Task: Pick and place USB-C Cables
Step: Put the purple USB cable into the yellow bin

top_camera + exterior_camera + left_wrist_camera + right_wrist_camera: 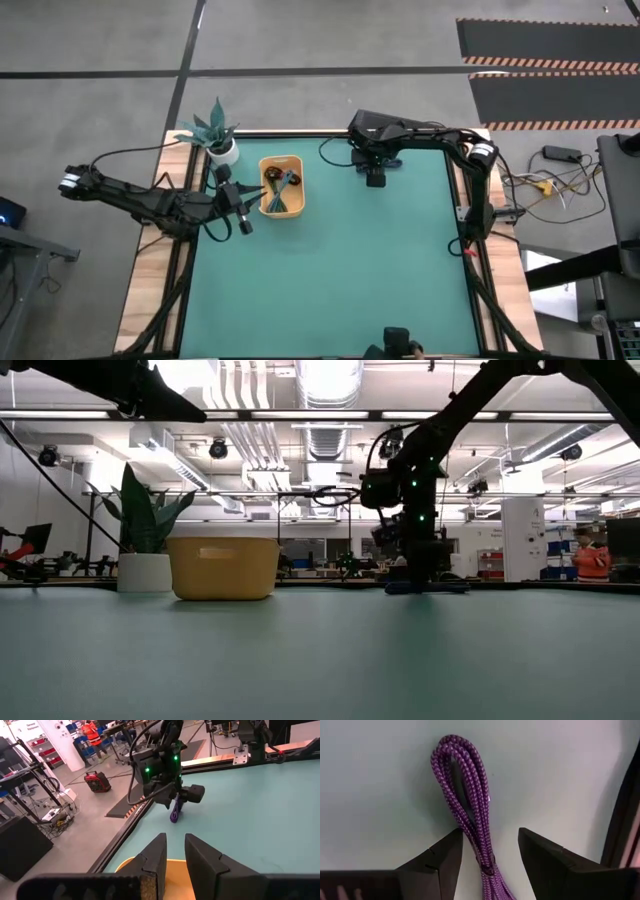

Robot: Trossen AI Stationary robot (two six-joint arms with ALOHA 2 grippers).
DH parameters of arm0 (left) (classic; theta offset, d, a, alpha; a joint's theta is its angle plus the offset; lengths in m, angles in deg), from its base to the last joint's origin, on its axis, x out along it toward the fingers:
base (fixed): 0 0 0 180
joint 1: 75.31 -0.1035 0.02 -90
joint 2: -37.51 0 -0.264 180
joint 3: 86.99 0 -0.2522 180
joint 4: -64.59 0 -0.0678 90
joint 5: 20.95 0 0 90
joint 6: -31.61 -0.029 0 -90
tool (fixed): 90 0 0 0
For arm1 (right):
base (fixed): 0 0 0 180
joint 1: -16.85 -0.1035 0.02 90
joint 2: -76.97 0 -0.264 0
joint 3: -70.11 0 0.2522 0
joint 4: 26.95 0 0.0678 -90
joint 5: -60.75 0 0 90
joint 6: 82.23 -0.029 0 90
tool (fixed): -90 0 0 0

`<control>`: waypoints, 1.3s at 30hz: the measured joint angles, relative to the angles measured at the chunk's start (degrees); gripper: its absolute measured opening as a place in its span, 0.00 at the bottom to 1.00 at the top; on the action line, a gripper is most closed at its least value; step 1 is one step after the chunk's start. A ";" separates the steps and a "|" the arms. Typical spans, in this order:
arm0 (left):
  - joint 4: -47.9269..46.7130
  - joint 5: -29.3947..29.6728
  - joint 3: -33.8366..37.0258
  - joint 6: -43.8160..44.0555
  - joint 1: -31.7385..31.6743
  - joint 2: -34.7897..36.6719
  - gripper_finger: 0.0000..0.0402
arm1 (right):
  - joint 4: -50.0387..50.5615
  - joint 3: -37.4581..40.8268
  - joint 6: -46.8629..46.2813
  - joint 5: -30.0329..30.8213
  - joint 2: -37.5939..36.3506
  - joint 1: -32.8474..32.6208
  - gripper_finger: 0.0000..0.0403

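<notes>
On the green table (340, 280) the yellow tray (294, 166) already holds cables. My right gripper (490, 851) stands spread around the purple USB-C cable (465, 785) near the far edge; I'd centre on the bundle, then squeeze. Left gripper (175, 851), nearly closed and empty, hangs over the tray.
</notes>
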 joint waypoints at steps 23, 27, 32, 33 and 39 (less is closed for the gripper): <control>0.03 0.00 0.00 0.04 0.00 0.00 0.14 | -0.22 0.00 -1.46 -6.07 -0.05 0.70 0.05; 0.05 0.00 0.00 0.07 0.00 -0.01 0.14 | -0.03 0.00 -2.78 -7.74 -1.18 0.70 0.06; 0.33 -0.02 0.00 0.11 0.01 -0.45 0.14 | 0.01 0.00 -5.94 -13.96 -4.43 0.67 0.06; 0.35 -0.01 0.00 0.13 0.01 -0.59 0.14 | -0.09 0.00 -6.54 -15.16 -5.27 0.58 0.06; 1.38 0.00 0.00 0.20 0.00 -2.06 0.14 | -4.19 0.24 -10.43 -21.44 -10.94 -1.45 0.05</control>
